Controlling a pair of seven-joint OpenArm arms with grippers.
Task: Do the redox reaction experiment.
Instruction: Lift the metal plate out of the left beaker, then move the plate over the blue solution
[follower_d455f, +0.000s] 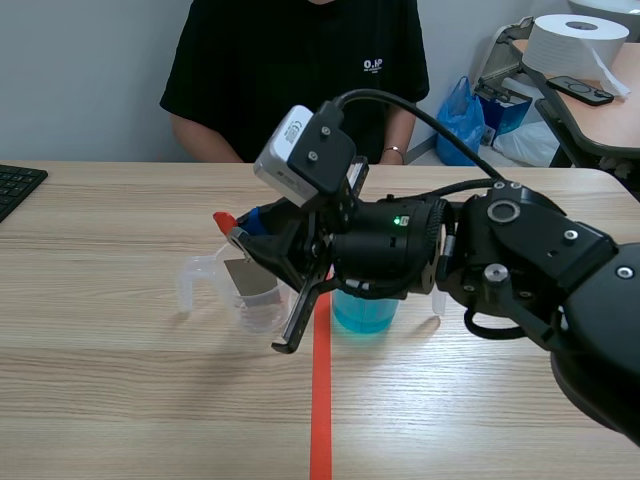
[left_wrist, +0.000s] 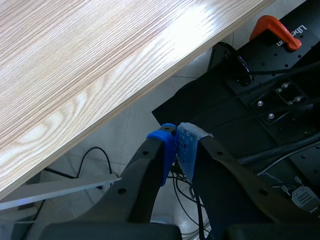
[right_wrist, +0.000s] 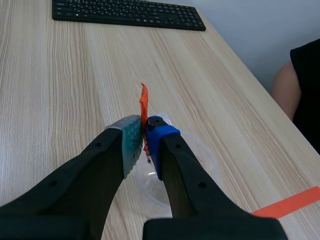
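From the middle camera, the right claw (follower_d455f: 245, 228) reaches over the tape (follower_d455f: 320, 420) to the left half of the desk (follower_d455f: 120, 400). It is pinching a red tab (follower_d455f: 224, 220). A grey sheet (follower_d455f: 250, 277) seems to hang under the tab, down inside the clear cup (follower_d455f: 262, 312). The blue cup (follower_d455f: 365, 312) stands near it, at 3 o'clock from the clear cup.

I think the job now is to bring the sheet into the blue water. Lift straight up until the sheet is above the rim. Go slowly toward 3 o'clock so it does not swing. Then lower it into the middle of the blue cup. A bump on a rim could tip a cup and spill.

From the left wrist camera, the left claw (left_wrist: 177, 145) is pressed together on nothing. It hangs beyond the desk (left_wrist: 75, 65) edge, out of the way, which is good.

From the right wrist camera, the right claw (right_wrist: 145, 132) squeezes the red tab (right_wrist: 144, 102), which pokes out at 12 o'clock past the pads. The clear cup (right_wrist: 150, 185) is under the claw. The tab is thin, so hold it tight
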